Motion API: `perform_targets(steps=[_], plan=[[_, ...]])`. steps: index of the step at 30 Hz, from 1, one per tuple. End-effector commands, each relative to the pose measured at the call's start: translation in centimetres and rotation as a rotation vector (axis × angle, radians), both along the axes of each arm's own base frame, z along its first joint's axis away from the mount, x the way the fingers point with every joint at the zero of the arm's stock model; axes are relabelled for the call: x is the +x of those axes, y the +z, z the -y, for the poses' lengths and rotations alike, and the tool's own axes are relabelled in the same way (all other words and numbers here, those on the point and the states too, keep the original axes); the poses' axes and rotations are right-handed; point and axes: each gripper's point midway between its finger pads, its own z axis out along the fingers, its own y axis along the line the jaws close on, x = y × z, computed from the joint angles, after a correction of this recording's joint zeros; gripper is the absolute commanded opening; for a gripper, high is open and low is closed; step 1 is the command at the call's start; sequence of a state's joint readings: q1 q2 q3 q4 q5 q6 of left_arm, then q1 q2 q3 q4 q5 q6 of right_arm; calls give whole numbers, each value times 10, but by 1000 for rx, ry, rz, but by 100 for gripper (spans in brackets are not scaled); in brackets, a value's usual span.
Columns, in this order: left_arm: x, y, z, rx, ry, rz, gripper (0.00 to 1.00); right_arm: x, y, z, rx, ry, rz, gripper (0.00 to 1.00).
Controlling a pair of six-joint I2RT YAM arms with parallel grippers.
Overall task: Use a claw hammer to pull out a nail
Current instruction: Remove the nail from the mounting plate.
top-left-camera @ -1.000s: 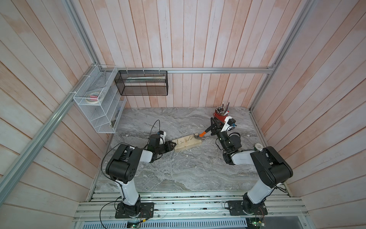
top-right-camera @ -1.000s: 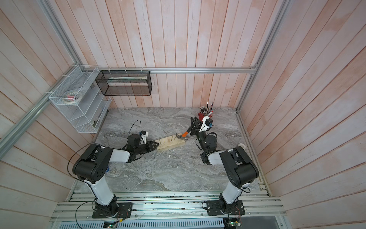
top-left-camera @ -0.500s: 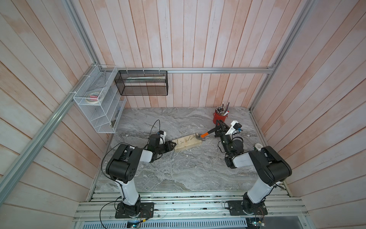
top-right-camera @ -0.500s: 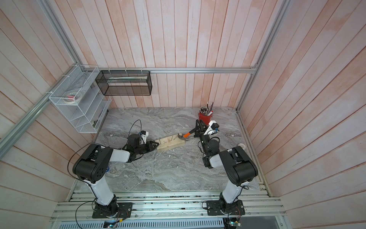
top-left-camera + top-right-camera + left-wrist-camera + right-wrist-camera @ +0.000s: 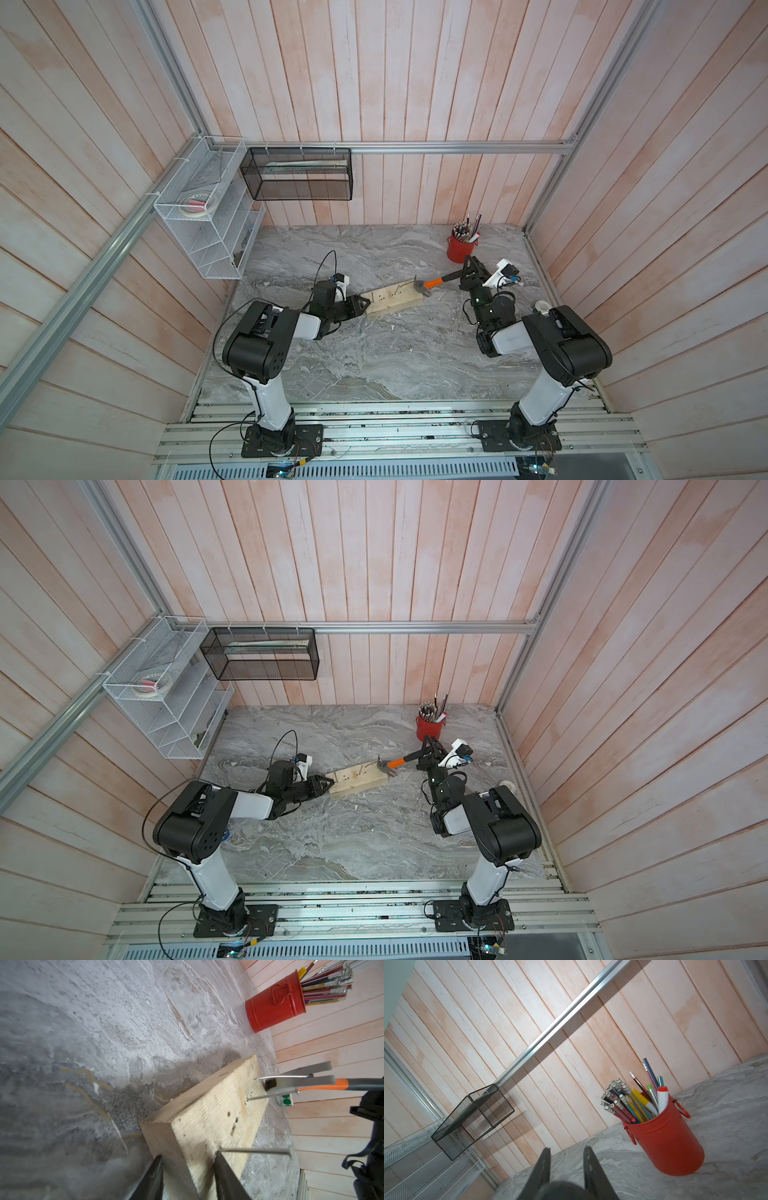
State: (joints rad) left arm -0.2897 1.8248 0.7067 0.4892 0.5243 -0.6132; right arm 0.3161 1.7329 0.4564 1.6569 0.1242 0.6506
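Locates the hammer [image 5: 433,284] at the end of the wooden block [image 5: 390,301] nearest the right arm: head against the wood, a nail [image 5: 282,1077] between the two prongs of the claw, orange shaft running back to the right gripper [image 5: 465,272]. Records that gripper's fingers closed on the black handle; in the right wrist view makes out only two dark fingers [image 5: 542,1167] and a blurred dark mass at their base. Records the left gripper [image 5: 188,1156] clamped on the block's opposite end, a finger on either side. Notes a second nail [image 5: 272,1095] beside the claw and a third nail [image 5: 253,1150] by the left fingers. Finds green round dots on a small white roll [image 5: 286,1100], standing clear beyond the block. Cannot read any print on the pencils [image 5: 324,982] in the red pot [image 5: 274,1002]: too small. Sees the right arm [image 5: 372,1126] cut off at the frame edge.
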Motion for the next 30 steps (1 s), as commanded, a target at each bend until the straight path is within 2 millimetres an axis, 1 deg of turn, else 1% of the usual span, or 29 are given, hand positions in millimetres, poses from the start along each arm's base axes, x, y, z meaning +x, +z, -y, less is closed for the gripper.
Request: perform_targets(steps=[1,5,7,10,12,13,15,16,18,20,21,22,24,28,30], plan=[[-19,-33,-10,86,-1,-120,41,-9,27,-8,-27,24,74,0],[-9,-1,-8,92,-22,-33,41,-1,69,-9,-54,29,128,0],[-4,16,-7,96,-33,13,42,1,93,-11,-84,32,163,0],[0,37,-5,97,-49,72,44,4,126,-23,-162,71,194,0],[1,50,-4,95,-62,114,45,6,143,-31,-212,102,186,0],[1,56,-3,92,-72,134,46,6,149,-35,-238,119,182,0],[-3,74,0,70,-93,199,46,7,158,-43,-287,160,146,0],[-7,83,3,55,-115,239,47,6,160,-48,-309,187,133,0],[-21,103,15,31,-184,340,50,2,163,-54,-337,226,93,0],[-43,121,37,43,-281,460,57,-6,167,-58,-349,265,72,0],[-53,127,48,51,-329,510,58,-10,168,-59,-352,276,65,0],[-66,134,63,54,-393,567,59,-16,170,-62,-359,293,67,0],[-88,140,88,63,-493,649,60,-25,175,-65,-359,310,73,0],[-112,144,120,36,-579,732,59,-41,179,-72,-357,347,87,0],[-123,143,132,4,-631,750,59,-45,177,-72,-362,355,83,0]])
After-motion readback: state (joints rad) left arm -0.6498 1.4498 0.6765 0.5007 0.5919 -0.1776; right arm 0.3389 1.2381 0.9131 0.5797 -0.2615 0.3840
